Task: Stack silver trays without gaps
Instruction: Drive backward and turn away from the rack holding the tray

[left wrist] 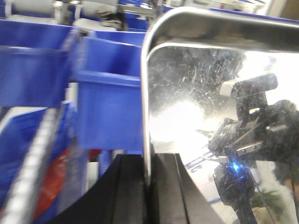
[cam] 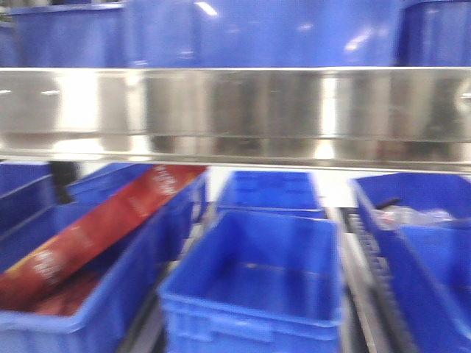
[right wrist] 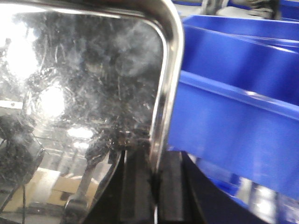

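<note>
We grip a silver tray (left wrist: 196,93) with both arms.
Left gripper (left wrist: 148,163) and right gripper (right wrist: 155,161) clamp its rims, to nest it squarely.

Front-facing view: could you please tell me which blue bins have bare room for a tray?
The front centre bin looks bare, between the left bin and right bin; the rear centre bin seems free too. Crowded: a long red package lies across the left bin, clear clutter in the right.
</note>
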You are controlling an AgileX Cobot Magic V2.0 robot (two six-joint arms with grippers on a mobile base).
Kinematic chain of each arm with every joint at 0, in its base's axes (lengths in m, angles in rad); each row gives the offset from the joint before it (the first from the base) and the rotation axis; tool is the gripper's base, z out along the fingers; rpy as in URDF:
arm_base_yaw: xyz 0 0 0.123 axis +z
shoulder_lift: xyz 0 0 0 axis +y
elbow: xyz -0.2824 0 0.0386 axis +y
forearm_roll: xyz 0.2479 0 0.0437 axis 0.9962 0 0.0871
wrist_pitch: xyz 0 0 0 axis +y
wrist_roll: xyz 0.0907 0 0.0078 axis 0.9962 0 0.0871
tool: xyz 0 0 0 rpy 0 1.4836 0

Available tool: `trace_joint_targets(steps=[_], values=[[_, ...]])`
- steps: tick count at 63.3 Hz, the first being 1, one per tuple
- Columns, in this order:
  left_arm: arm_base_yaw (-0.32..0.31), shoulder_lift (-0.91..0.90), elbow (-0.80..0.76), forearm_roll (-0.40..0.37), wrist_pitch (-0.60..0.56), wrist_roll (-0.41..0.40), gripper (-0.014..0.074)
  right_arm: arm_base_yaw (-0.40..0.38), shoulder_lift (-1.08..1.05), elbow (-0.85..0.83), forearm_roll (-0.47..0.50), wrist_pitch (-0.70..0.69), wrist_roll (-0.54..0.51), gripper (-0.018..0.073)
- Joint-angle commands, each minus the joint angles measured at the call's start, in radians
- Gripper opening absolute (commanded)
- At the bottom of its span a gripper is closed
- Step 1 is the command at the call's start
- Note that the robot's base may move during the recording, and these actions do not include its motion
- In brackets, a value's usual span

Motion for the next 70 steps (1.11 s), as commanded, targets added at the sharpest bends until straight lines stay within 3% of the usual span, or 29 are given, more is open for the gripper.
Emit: trace_joint_targets(steps=[1, 70], values=[[-0.022, -0.009, -0.006, -0.059, -0.033, 0.001, -0.0016, 0.025, -0.001, 0.0, 0.019, -0.233, -0.02, -0.0057], [-0.022, -0.009, -0.006, -0.059, -0.033, 0.001, -0.0016, 0.025, -0.001, 0.0, 0.019, -0.233, -0.02, -0.0057]])
